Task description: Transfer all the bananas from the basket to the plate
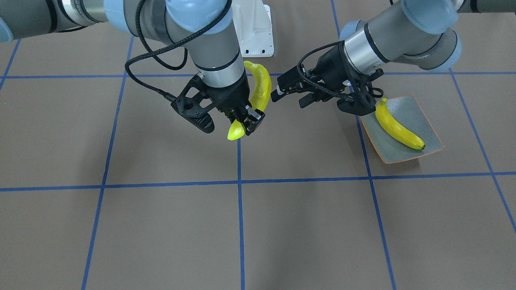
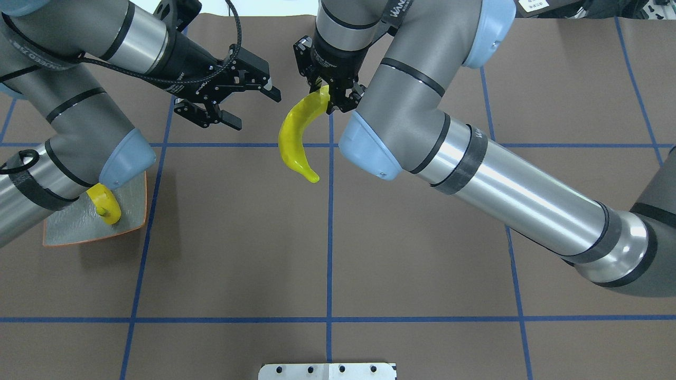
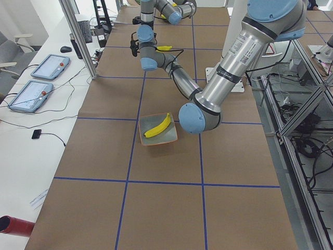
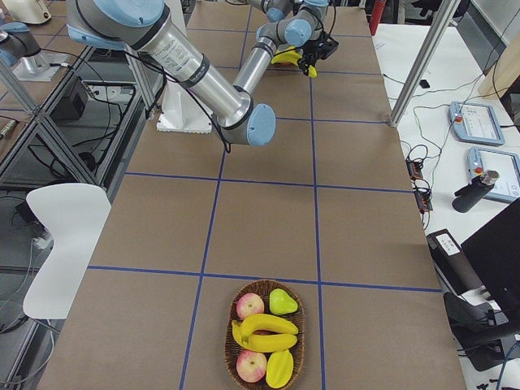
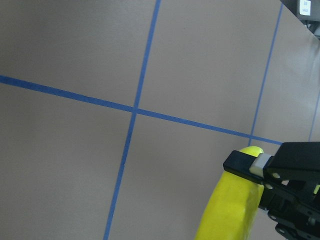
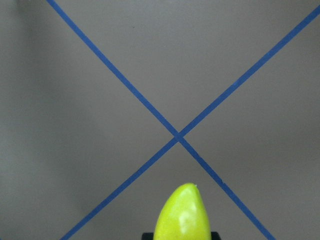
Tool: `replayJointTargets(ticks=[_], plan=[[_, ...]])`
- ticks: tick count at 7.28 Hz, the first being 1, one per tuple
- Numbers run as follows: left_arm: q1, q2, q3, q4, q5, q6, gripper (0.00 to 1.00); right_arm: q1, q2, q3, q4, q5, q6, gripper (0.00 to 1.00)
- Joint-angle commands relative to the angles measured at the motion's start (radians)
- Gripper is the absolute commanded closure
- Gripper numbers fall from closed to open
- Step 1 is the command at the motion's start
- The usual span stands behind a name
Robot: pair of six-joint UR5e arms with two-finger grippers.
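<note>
My right gripper (image 2: 330, 100) is shut on the far end of a yellow banana (image 2: 296, 137) and holds it above the table's middle; the gripper (image 1: 244, 120) and banana (image 1: 260, 86) also show in the front view. The banana's tip shows in the right wrist view (image 6: 182, 212). My left gripper (image 2: 257, 111) is open and empty just left of that banana, apart from it; it also shows in the front view (image 1: 288, 98). The grey-blue plate (image 1: 419, 112) holds one banana (image 1: 399, 128). The basket (image 4: 230, 345) holds more bananas (image 4: 264, 327).
The basket also holds apples (image 4: 249, 305) and a green pear (image 4: 283, 301) at the table's right end. A white mounting bracket (image 2: 327, 371) sits at the robot's base. In the overhead view my left arm covers part of the plate (image 2: 79, 227).
</note>
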Motion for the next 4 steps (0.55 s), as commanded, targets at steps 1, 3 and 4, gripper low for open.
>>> replayJointTargets(ticks=[1,3,4], plan=[[-0.003,0.0,-0.001,-0.088,-0.009,-0.052,0.0,0.01,-0.03,0.031,0.059,0.04,0.002,1.0],[0.003,-0.007,-0.001,-0.193,-0.006,-0.163,0.0,0.016,-0.055,0.032,0.121,0.069,0.003,1.0],[0.004,-0.012,-0.001,-0.21,-0.001,-0.179,0.0,0.019,-0.057,0.052,0.121,0.071,0.005,1.0]])
